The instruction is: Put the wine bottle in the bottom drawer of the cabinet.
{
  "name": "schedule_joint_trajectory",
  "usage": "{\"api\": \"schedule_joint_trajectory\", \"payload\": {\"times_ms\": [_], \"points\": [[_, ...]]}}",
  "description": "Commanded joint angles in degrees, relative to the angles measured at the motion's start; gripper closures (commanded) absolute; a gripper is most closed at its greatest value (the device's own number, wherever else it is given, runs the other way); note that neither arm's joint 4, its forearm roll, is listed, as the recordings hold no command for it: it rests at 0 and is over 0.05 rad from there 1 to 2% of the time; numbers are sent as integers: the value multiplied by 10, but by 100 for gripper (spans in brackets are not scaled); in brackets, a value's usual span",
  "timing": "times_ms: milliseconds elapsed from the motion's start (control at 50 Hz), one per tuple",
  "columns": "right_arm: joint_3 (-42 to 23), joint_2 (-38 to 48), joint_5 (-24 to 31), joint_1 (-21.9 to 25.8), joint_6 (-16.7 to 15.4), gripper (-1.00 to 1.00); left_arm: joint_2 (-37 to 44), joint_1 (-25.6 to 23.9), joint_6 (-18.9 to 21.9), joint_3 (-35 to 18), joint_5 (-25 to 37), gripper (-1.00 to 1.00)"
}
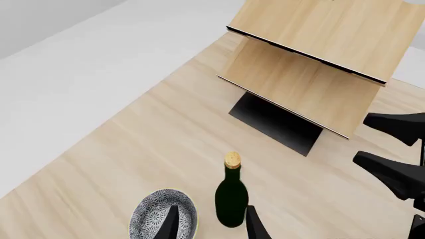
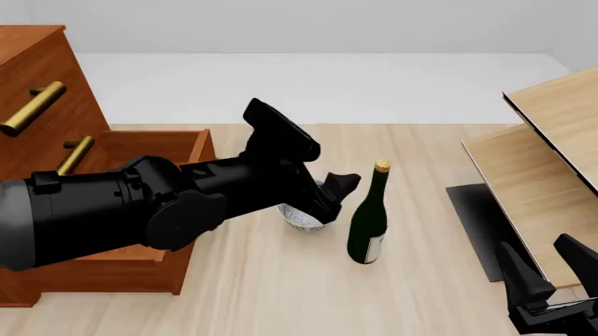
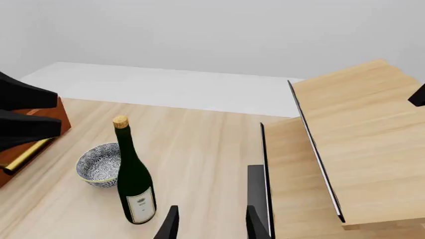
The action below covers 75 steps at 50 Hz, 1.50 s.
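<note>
Early stage. Drawer (image 2: 140, 150) pulled out of cabinet (image 2: 38, 84); bottle (image 2: 369, 224) upright on counter (image 2: 421, 294), not yet grasped, bowl (image 2: 301, 215) just beside at its 9 o'clock. Left gripper (image 2: 327, 192) jaws parted, empty, close to bottle's 9 o'clock. Right gripper (image 2: 551, 276) jaws parted, empty, well apart at 4 o'clock. Left: grasp, lift, place.

Light wooden table (image 2: 439, 294) with a bottle, a bowl, a cabinet and a pale panelled rack standing on it.

The wine bottle (image 2: 368, 220) stands upright near the middle, with the speckled bowl (image 2: 301, 215) just beside it on its left. The reddish-brown cabinet (image 2: 42, 105) sits at the table's left, its bottom drawer (image 2: 140, 203) pulled open. The pale panelled rack (image 2: 547, 168) and its dark base (image 2: 477, 224) stand at the right.
</note>
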Motion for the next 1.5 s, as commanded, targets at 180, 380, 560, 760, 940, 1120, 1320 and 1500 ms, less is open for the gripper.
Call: {"api": "schedule_joint_trajectory", "payload": {"times_ms": [180,380,560,760,940,1120,1320,1500], "points": [[0,-4,5,0,2,-100,36,-3,11,-21,2,-100],[0,-1,2,1,3,-100,57,-8,14,-33,-1,-100],[0,-1,3,2,2,-100,78,-11,22,-54,2,-100],[0,0,2,4,3,-100,99,-10,28,-72,-1,-100],[0,4,0,7,4,-100,124,-18,31,-84,-9,-100],[0,6,0,8,4,-100,145,-24,28,-95,-15,-100],[0,8,0,9,6,-100,166,-30,29,-111,-18,-100],[0,19,-9,8,7,-100,183,-34,29,-123,-23,-100]]}}
